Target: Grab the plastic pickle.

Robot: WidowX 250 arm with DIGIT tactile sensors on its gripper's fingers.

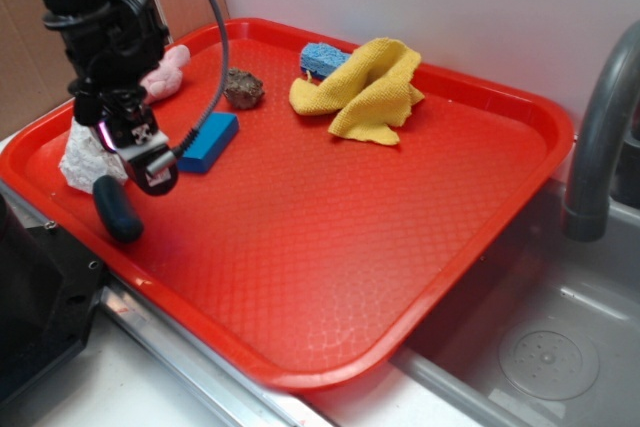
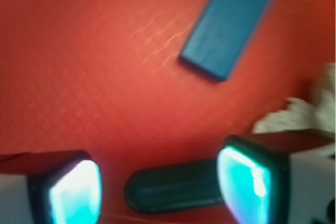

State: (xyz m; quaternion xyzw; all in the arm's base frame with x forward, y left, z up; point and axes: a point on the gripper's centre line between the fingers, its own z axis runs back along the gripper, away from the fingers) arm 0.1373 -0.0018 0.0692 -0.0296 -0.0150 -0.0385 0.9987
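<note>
The plastic pickle is seen lying flat on the red tray, close to the tray's near left rim. In the wrist view the plastic pickle is found low in the picture, stretched crosswise between the two fingers, its right end hidden behind the right finger and its left end short of the left one. The gripper is held with its jaws spread apart, nothing being clasped; the pickle is framed by them, though contact cannot be judged through the blur. In the exterior view the gripper is seen just above and slightly right of the pickle. A white crumpled piece is set just beside the pickle. The blue block is laid flat near the gripper, apart from the pickle. Farther off, a brown lumpy piece, a pink piece, a yellow cloth and a blue sponge are placed toward the tray's far side.
</note>
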